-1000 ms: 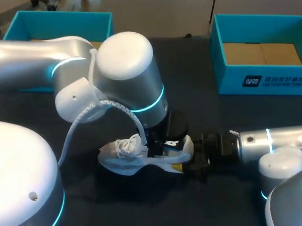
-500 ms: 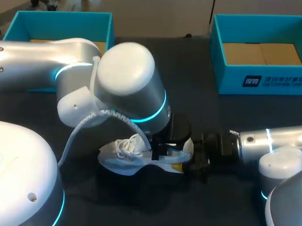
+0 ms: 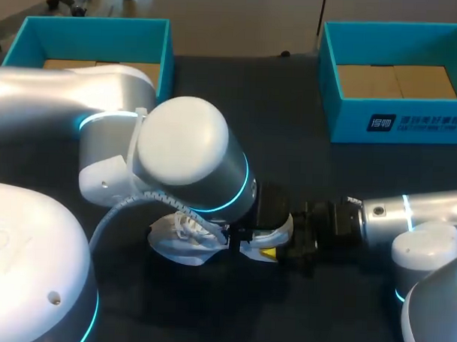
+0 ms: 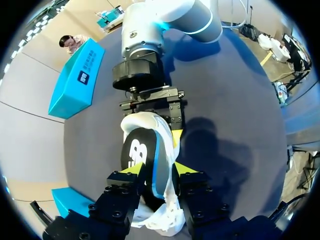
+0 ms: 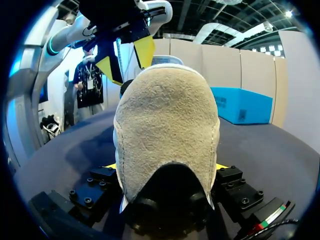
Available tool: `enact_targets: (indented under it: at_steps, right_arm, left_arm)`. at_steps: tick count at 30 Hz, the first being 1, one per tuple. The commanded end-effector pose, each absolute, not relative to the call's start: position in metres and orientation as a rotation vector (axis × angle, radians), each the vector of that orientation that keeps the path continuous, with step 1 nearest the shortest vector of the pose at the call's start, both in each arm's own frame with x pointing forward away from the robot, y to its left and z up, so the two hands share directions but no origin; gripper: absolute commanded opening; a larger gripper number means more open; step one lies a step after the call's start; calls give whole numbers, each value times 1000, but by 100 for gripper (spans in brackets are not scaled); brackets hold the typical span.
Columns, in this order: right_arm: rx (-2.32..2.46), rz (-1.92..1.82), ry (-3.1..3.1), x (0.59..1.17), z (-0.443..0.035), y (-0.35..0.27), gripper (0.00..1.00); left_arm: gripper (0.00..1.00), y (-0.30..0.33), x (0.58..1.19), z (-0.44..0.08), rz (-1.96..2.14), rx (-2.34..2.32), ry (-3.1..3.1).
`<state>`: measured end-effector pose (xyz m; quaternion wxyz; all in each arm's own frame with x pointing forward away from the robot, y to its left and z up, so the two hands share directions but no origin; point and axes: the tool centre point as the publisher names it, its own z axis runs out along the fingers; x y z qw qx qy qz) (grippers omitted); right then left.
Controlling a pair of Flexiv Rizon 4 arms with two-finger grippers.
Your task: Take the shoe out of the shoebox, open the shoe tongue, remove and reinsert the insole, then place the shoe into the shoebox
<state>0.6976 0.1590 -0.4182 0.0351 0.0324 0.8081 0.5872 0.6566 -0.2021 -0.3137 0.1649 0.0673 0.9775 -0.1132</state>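
head view loses most of the white lace-up sneaker (image 3: 182, 241) under the bulky silver elbow of the left arm (image 3: 184, 158). only its laced toe end and a strip at the heel show, near the middle of the dark matte table (image 3: 289, 165). the left gripper itself is only partly covered there.

left wrist view shows the left gripper (image 4: 162, 172) clamped on the sneaker's side wall, one finger over the black insole (image 4: 134, 152) and the other outside the blue-lined edge. its yellow tips are mostly buried against the shoe.

right wrist view is filled by the sneaker's tan, fuzzy heel end. the right gripper (image 5: 165, 167) is closed on it from both sides, with only thin slivers of yellow showing. the rest of the shoe is out of sight behind it.

on the table's far side sit two boxes, well apart from the sneaker. the left teal cardboard shoebox (image 3: 91, 24) is partly cut off by the arm, and the right teal cardboard shoebox (image 3: 343, 122) runs off the edge.
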Motion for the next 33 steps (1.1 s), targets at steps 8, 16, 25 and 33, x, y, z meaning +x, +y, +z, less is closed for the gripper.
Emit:
enact_targets:
  at_steps: [8,16,25,33]
  right_arm:
    - [101,1799,2487,697,-417,160,0]
    - [101,1799,2487,697,-417,160,0]
    - [101,1799,2487,697,-417,160,0]
    - [101,1799,2487,697,-417,160,0]
  left_arm:
    - [36,-208,647,-316,-284,196,2705]
    - [36,-213,644,-319,-235,193,2581]
    - [36,-218,643,-319,-200,201,2518]
    - [37,-221,646,-318,-186,205,2480]
